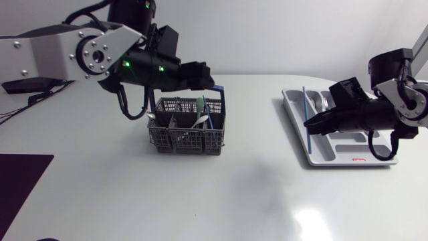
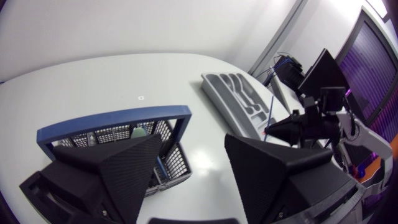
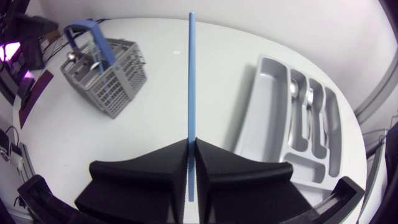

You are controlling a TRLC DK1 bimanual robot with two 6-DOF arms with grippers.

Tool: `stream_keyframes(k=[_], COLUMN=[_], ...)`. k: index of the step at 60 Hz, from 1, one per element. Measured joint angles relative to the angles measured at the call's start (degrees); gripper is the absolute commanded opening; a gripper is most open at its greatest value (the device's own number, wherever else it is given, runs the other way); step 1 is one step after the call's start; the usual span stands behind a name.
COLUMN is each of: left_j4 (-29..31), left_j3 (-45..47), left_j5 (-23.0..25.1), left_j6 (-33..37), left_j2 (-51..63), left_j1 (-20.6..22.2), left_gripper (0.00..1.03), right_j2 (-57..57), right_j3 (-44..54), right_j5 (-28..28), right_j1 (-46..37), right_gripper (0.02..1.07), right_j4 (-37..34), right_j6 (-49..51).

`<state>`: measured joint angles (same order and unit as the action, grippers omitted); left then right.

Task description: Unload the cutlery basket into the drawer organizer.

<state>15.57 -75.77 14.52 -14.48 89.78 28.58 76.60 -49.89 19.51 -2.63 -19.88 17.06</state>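
The grey cutlery basket with a blue handle stands left of the table's middle and holds several utensils, among them a green-handled one. My left gripper hovers just above the basket's far edge, open and empty. The grey drawer organizer lies at the right, with metal cutlery in its middle slots. My right gripper is over the organizer's left side, shut on a thin blue stick that points away from it across the tray.
A dark mat lies at the table's front left corner. Black cables trail at the far left. Bare white tabletop separates basket and organizer.
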Motion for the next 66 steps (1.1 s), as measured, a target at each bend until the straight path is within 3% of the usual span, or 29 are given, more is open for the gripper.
stream_keyframes(k=[13,28,32,38,42,48,66], left_j4=[-0.1,-0.2,-0.2,-0.3,-0.6,-2.1,-5.4], left_j3=[0.2,0.2,0.2,0.2,0.2,0.2,-1.6], left_j5=[-3.5,-6.1,-6.3,-7.1,-7.8,-9.1,-12.1], left_j6=[1.2,1.4,1.4,1.4,1.4,1.4,0.9], left_j2=[3.5,7.4,8.4,9.6,10.4,11.3,15.7], left_j1=[0.1,0.6,0.8,1.1,1.2,1.4,1.7], left_gripper=[0.65,0.59,0.58,0.50,0.45,0.38,0.33], right_j2=[12.1,24.8,27.4,30.0,30.2,30.2,26.8], right_j3=[-9.9,-16.1,-16.8,-17.4,-17.4,-17.4,-14.3], right_j5=[-0.2,-2.1,-3.1,-3.3,-3.3,-4.4,-4.8], right_j1=[-9.2,-10.2,-10.2,-10.2,-10.2,-10.1,-9.0], right_gripper=[0.08,0.11,0.30,0.73,0.91,0.99,1.01], right_j4=[-1.2,-1.4,-1.4,-1.5,-1.6,-1.5,-1.1], right_j6=[0.2,-0.5,-0.8,-1.4,-1.7,-2.0,-2.1])
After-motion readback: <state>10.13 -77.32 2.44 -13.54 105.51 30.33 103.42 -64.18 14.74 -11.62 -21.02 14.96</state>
